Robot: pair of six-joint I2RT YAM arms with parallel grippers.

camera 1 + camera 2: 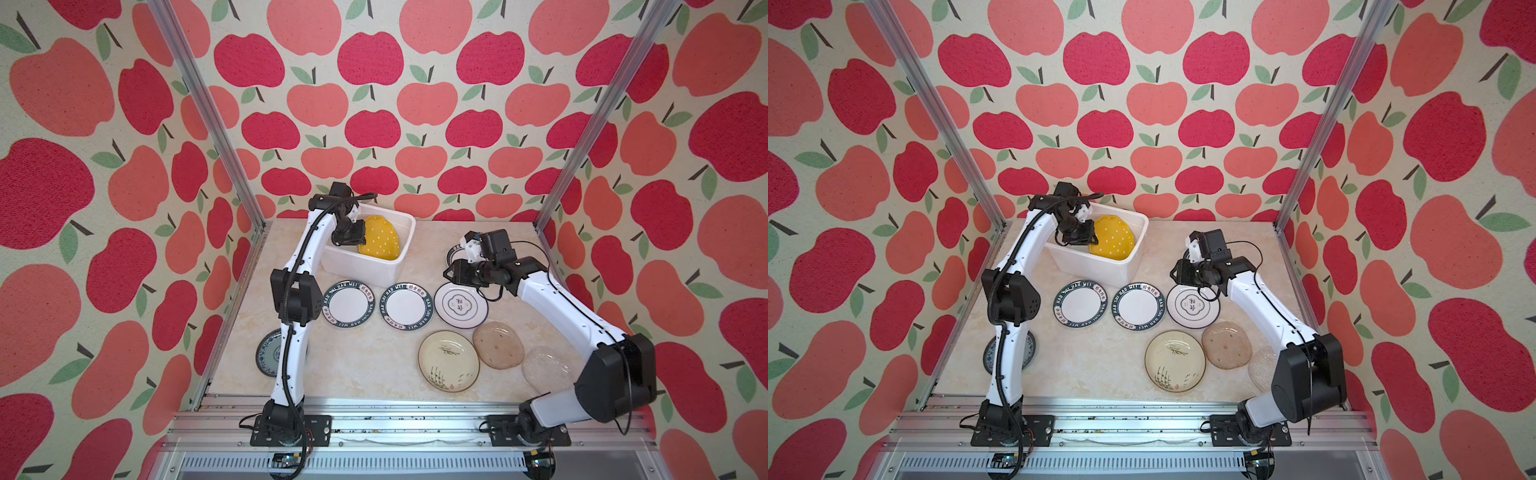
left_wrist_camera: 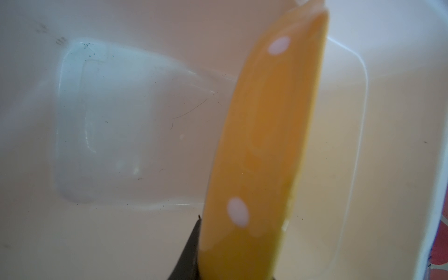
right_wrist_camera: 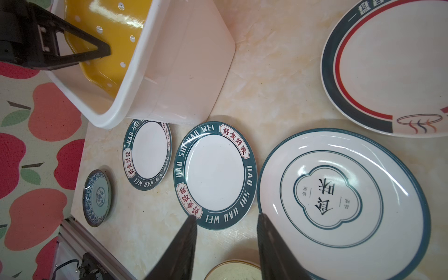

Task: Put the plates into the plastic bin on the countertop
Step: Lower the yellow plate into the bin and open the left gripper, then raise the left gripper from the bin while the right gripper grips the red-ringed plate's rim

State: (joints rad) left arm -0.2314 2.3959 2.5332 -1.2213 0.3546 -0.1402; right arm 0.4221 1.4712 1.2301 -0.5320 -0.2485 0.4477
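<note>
At the far left of the cream marble-patterned countertop [image 1: 353,365] lies a round blue-patterned plate [image 1: 266,353], partly hidden under the left arm. The left gripper [image 1: 360,236] reaches into the white translucent rectangular plastic bin [image 1: 365,270] at the back left. Its fingers are clamped on the rim of a yellow white-dotted scalloped plate [image 1: 381,240], which is tilted inside the bin; contact with the bin floor cannot be determined. In front of the bin a round white plate with a dark green lettered rim [image 1: 348,304] and its twin [image 1: 406,306] lie flat side by side. Next comes a white plate with a thin green rim and central emblem [image 1: 461,305]. Nearer the front, close together, lie a cream plate with reed drawings [image 1: 449,360], an amber glass plate [image 1: 498,345] and a clear glass plate [image 1: 546,370]. The right gripper [image 1: 445,273] hangs over the emblem plate's far rim, fingers apart and empty. Behind it rests a white plate with green and red bands [image 3: 388,72].
</note>
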